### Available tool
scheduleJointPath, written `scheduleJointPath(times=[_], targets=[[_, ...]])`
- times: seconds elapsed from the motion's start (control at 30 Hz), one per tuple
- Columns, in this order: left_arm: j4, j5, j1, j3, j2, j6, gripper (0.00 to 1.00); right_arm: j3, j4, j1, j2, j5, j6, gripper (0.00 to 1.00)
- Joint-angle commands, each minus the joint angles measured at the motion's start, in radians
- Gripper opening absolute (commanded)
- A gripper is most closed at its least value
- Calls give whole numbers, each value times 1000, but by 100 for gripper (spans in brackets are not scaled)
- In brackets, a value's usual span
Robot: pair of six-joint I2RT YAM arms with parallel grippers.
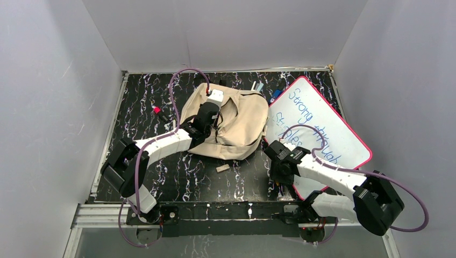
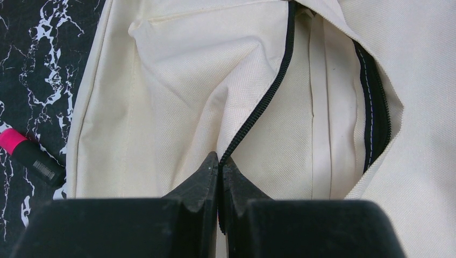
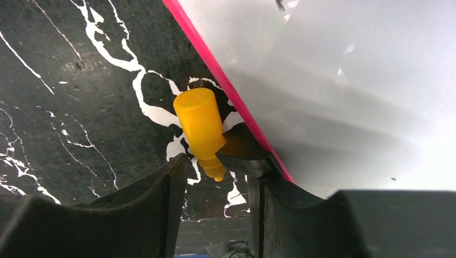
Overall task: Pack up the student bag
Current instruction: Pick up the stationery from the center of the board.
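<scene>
While left pincer [image 2: 219, 161] pinches the student bag's [image 2: 161, 97] zipper [image 2: 263, 105], right pincer [image 3: 215, 169] — gaping — straddles yellow marker [image 3: 200, 126].

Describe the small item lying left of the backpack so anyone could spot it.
Start at the beige student bag mid-table. On the black marbled table off its left side lies a short black marker with a bright pink cap. Some other small items cluster at the far edge between bag and whiteboard; this one lies alone.
</scene>
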Motion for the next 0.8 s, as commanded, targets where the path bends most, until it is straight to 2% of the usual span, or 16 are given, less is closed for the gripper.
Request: scheduleJointPath(times=[0.0, 0.17, 0.37, 0.47, 0.77], targets=[[8, -24, 11, 25, -51, 11, 0, -9, 64, 2, 6, 35, 11, 51], [3, -29, 11, 31, -43, 12, 0, -17, 85, 2, 17, 41, 3, 43], [-1, -25, 11, 35, -37, 11, 0, -18, 117, 2, 13, 40, 0, 49], [-2, -25, 12, 35, -36, 11, 0, -14, 120, 4, 10, 43, 1, 48], [-3, -24, 12, 35, -34, 12, 0, -18, 101, 6, -40, 37, -4, 22]])
